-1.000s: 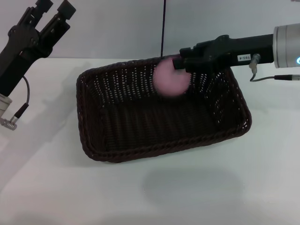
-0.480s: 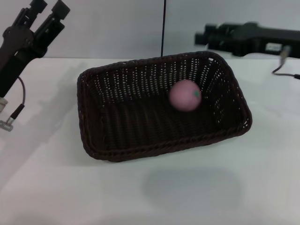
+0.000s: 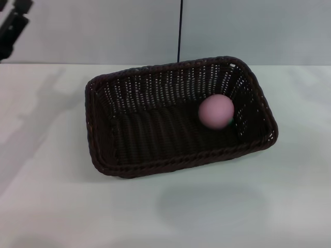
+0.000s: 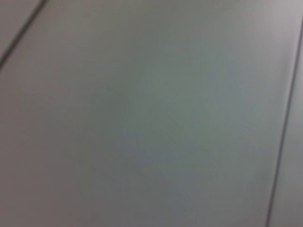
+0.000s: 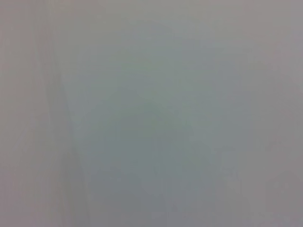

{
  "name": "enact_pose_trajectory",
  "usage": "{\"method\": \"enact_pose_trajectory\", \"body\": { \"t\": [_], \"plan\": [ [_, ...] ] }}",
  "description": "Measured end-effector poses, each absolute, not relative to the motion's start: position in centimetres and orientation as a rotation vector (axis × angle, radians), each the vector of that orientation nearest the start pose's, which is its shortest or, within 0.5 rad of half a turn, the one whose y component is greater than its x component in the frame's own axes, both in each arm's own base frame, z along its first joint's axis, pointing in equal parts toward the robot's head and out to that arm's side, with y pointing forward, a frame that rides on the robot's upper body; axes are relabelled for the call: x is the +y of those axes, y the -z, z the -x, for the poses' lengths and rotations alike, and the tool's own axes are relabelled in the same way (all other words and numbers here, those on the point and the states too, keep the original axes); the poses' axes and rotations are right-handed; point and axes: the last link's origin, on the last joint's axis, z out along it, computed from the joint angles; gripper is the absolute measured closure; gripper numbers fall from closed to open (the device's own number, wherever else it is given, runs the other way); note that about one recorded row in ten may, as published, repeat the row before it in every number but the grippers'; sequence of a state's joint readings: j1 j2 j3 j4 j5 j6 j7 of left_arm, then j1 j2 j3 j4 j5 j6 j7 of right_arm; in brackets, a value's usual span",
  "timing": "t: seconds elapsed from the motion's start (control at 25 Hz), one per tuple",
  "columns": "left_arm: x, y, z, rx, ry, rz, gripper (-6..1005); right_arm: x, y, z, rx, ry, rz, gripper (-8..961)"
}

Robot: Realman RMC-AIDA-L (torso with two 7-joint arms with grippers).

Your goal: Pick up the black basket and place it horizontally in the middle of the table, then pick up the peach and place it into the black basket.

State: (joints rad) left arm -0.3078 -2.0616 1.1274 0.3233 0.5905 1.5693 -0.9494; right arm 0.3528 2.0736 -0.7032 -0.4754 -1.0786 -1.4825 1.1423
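1. from the head view i see the peach [image 3: 216, 111] lying inside the basket [image 3: 178, 116], on its floor toward the right end, near the right wall and a little toward the far wall

2. the basket sits flat on the table [image 3: 248, 206], long side running left to right, about mid-table though skewed a little; i judge both parts of the task done

3. the step in hand, as i read it, is just clearing out: i would take the arms up and away from the rim, with no sweep low across the basket, so nothing nudges it further off its line or tips the peach out

4. the peach looks soft-edged, so it may be rolling; i would wait until it sits quiet before calling it finished

5. the left gripper [image 3: 13, 26] shows only as a dark scrap in the far left top corner of the head view, well apart from the basket; i cannot tell whether its fingers are apart or together

6. the right gripper is in no view, so i say nothing of its state

7. only the head view shows basket, peach and table; both wrist views give a plain pale surface with faint lines, neither showing any task thing nor fingers
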Motion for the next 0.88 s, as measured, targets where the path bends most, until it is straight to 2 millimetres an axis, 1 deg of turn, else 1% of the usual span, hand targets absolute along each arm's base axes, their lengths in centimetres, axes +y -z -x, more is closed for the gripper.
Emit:
{"method": "enact_pose_trajectory", "body": {
  "t": [0.12, 0.2, 0.32, 0.36, 0.48, 0.56, 0.64, 0.88],
  "plan": [
    [29.9, -5.1, 29.6, -0.586, 1.434, 1.684, 187, 31.0, -7.8, -32.5, 0.644, -1.307, 1.558, 422],
    [29.9, -5.1, 29.6, -0.586, 1.434, 1.684, 188, 30.2, -8.1, -33.9, 0.649, -1.280, 1.441, 422],
    [29.9, -5.1, 29.6, -0.586, 1.434, 1.684, 190, 29.1, -8.5, -35.5, 0.650, -1.244, 1.270, 422],
    [29.7, -5.9, 30.8, -0.596, 1.411, 1.598, 190, 28.9, -8.7, -35.9, 0.652, -1.237, 1.225, 422],
    [29.6, -6.1, 31.3, -0.596, 1.393, 1.567, 192, 28.4, -9.2, -36.9, 0.668, -1.230, 1.098, 422],
    [29.7, -6.2, 31.4, -0.592, 1.383, 1.553, 193, 28.2, -9.4, -37.3, 0.680, -1.231, 1.036, 422],
    [29.7, -6.3, 31.5, -0.594, 1.381, 1.544, 194, 28.1, -9.6, -37.5, 0.682, -1.231, 1.013, 422],
    [29.7, -6.5, 31.7, -0.591, 1.372, 1.527, 197, 28.0, -9.6, -37.8, 0.694, -1.219, 1.003, 422]
  ]
}}
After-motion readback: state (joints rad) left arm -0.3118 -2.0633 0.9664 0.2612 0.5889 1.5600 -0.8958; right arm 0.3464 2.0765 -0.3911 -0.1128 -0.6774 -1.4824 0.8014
